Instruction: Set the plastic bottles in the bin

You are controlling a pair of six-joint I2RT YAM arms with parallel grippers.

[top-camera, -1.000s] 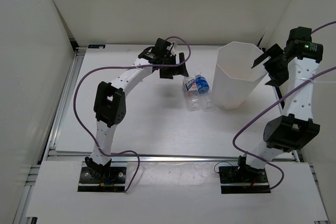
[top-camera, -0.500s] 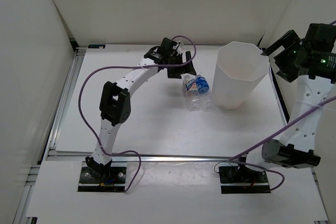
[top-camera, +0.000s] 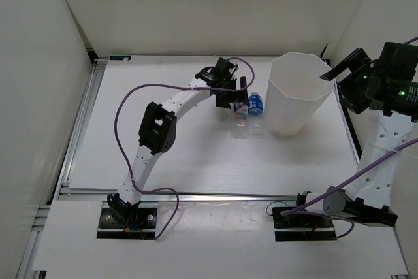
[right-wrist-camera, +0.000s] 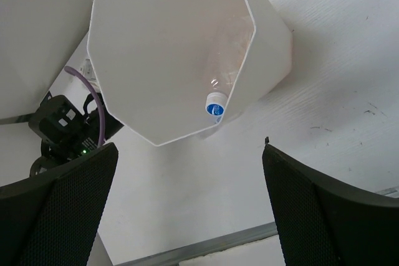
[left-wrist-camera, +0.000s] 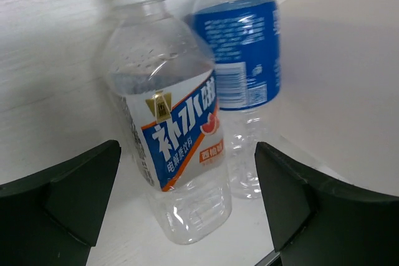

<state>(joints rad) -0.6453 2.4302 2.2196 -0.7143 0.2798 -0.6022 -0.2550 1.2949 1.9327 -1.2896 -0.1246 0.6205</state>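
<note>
Two plastic bottles lie side by side on the table left of the bin (top-camera: 297, 93). One is clear with a white, blue and orange label (left-wrist-camera: 177, 141); its base shows in the top view (top-camera: 240, 125). The other is blue-labelled (left-wrist-camera: 240, 54), also seen from above (top-camera: 255, 104). My left gripper (top-camera: 234, 95) is open and hovers just over the labelled clear bottle, which lies between its fingers (left-wrist-camera: 62, 191). My right gripper (top-camera: 344, 75) is open, empty and raised right of the bin. Looking into the bin (right-wrist-camera: 124, 42), I see one white bottle cap (right-wrist-camera: 216, 104) inside.
The white bin wall (left-wrist-camera: 349, 79) stands right beside the blue-labelled bottle. White enclosure walls surround the table; a metal rail (top-camera: 215, 195) runs along the near edge. The left arm's purple cable (top-camera: 130, 96) loops over the table's left part.
My left gripper has moved right, from beside the bottles to over them. My right arm has risen and drawn back to the right, away from the bin's rim.
</note>
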